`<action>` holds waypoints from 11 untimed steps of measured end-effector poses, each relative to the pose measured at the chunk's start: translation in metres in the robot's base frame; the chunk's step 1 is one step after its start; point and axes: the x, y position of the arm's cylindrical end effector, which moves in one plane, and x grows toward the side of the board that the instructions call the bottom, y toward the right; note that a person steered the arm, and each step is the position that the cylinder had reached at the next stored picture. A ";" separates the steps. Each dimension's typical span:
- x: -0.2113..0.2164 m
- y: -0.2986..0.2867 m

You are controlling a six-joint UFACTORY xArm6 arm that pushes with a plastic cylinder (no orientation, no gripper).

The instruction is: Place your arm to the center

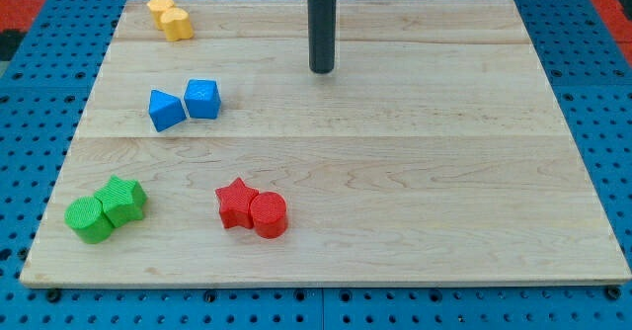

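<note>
Camera view: my tip [322, 70] rests on the pale wooden board [415, 172], top-centre, no pincer fitted. Blocks all apart from it: yellow pair [170, 17] top left, blue pair [185, 104] left, green pair [106, 209] & red star [235, 203] w/ red cylinder [269, 214] at bottom.

From my station I can read no text, label, brand, number or sign anywhere in this view. The wooden surface [395, 172] shows only plain grain, and the coloured blocks on it carry no markings I can make out.
</note>
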 end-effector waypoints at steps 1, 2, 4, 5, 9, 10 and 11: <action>0.010 0.026; 0.011 0.026; 0.010 0.055; 0.010 0.078; 0.005 0.125; -0.004 0.102; -0.009 0.093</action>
